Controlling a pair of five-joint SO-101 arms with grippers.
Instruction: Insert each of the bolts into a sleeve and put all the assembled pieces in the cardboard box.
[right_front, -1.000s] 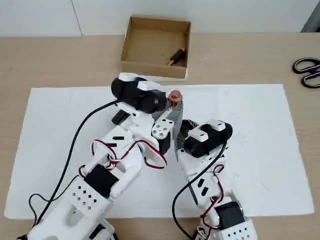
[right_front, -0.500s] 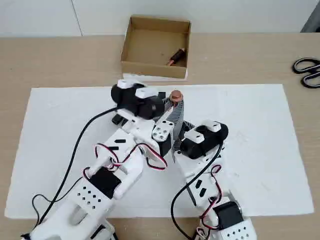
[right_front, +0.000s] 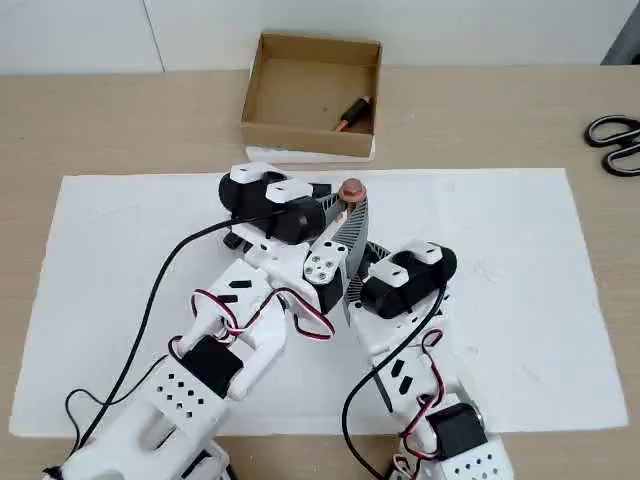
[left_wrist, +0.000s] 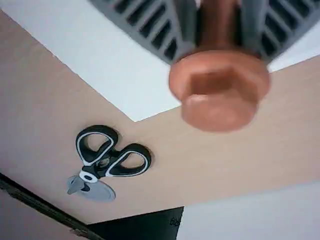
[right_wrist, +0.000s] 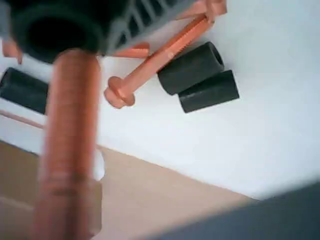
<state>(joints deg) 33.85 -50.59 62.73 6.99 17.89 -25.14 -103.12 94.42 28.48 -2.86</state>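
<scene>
Matt orange plastic bolt (left_wrist: 217, 92); matt black sleeve (right_wrist: 52, 32); cardboard box (right_front: 305, 138).

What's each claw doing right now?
Left claw: closed on a bolt.
Right claw: closed on a black sleeve.

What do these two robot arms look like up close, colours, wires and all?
Both the left arm and the right arm are blocky white plastic shells with black motor housings at the joints. Their fingers are grey with slatted ribs. A black cable trails along each arm, and red wires loop between segments. The left arm's lower segment has rows of small holes.
</scene>
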